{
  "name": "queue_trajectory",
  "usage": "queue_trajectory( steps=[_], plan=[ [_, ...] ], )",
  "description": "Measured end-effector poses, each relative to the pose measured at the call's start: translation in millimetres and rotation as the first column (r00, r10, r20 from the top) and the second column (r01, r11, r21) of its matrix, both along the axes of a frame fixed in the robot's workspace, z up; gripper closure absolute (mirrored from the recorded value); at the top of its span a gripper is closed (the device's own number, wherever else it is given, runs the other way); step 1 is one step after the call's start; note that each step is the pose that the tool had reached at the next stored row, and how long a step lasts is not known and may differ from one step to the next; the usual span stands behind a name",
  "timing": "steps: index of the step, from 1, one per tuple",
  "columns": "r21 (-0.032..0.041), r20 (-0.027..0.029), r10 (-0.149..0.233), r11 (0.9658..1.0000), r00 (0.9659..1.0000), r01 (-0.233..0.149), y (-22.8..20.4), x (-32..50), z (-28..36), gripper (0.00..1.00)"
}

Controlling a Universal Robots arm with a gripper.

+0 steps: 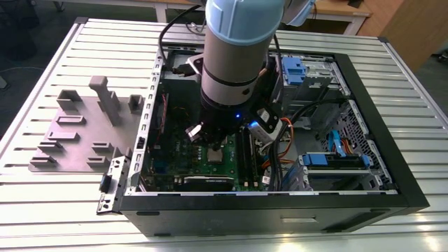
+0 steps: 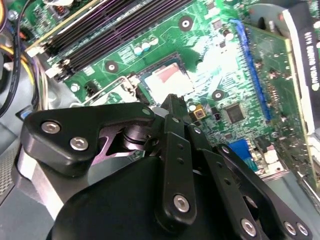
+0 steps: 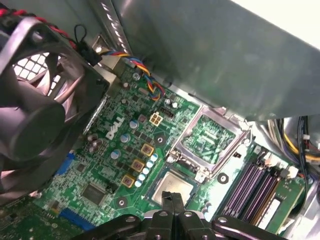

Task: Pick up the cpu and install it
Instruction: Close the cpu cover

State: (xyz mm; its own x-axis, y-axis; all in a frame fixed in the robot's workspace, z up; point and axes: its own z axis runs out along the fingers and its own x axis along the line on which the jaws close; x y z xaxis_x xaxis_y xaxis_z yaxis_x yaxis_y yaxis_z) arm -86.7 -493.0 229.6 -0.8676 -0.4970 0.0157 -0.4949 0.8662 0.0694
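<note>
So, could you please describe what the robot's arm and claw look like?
The arm is a grey tube with a pale blue joint cap, a black wrist showing a blue light, and a black cable. The claw is black bars with silver screws.

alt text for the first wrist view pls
The shut gripper hangs close above the cpu, which lies flat in its socket on the green motherboard. Next to it the hinged socket frame stands open, and a black fan sits beside the board.
</note>
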Motion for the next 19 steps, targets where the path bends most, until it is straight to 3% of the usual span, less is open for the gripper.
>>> queue_trajectory(
  steps=[1, 4, 8, 10, 14, 17, 19],
  plan=[
    [0.0085, 0.0001, 0.004, 1.0, 1.0, -0.004, 0.0, -0.1, 0.0, 0.89],
    [0.0188, 0.0009, 0.02, 0.9996, 0.9998, -0.02, 0.0, -0.1, 0.5, 0.89],
    [0.0249, 0.0019, 0.059, 0.9979, 0.9983, -0.059, 0.1, -0.1, 0.8, 0.89],
    [0.0249, 0.0018, 0.091, 0.9956, 0.9959, -0.091, 0.0, -0.1, 0.9, 0.89],
    [0.0249, 0.0018, 0.158, 0.9872, 0.9875, -0.158, 0.0, -0.1, 0.9, 0.89],
    [0.0248, 0.0017, 0.209, 0.9776, 0.9779, -0.209, 0.0, -0.1, 0.8, 0.89],
    [0.0248, 0.0017, 0.244, 0.9694, 0.9697, -0.244, 0.0, -0.1, 0.7, 0.89]
  ],
)
